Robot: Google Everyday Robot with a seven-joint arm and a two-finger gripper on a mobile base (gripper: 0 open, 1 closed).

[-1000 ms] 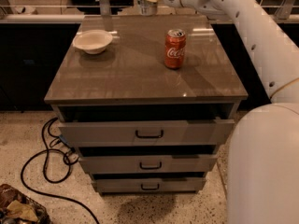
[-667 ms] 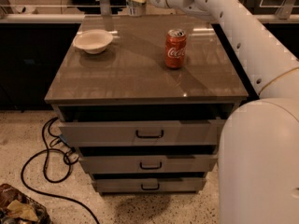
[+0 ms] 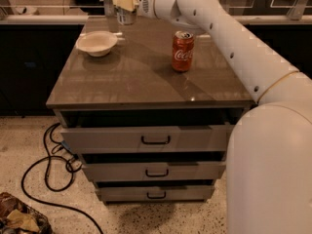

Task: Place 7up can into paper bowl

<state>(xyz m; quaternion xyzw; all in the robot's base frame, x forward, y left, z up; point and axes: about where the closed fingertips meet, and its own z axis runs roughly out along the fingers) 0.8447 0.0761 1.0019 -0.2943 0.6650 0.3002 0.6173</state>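
Note:
The 7up can [image 3: 126,16] is silvery-grey and upright in my gripper [image 3: 125,1] at the back of the table top. The cream fingers [image 3: 118,0] are closed around its upper part. The can is just behind and a little to the right of the paper bowl [image 3: 97,43]. The bowl is off-white, shallow and empty, and sits on the back left of the brown table top [image 3: 131,77]. My white arm [image 3: 229,38] reaches in from the right across the back of the table.
A red Coca-Cola can [image 3: 183,51] stands upright right of centre on the table. Below the top are three drawers [image 3: 156,139], the upper one slightly open. A black cable [image 3: 48,169] loops on the floor at left, near a cluttered basket [image 3: 19,218].
My gripper has carried the 7up can leftward along the back of the table, toward the bowl. The bowl and the red can have not moved.

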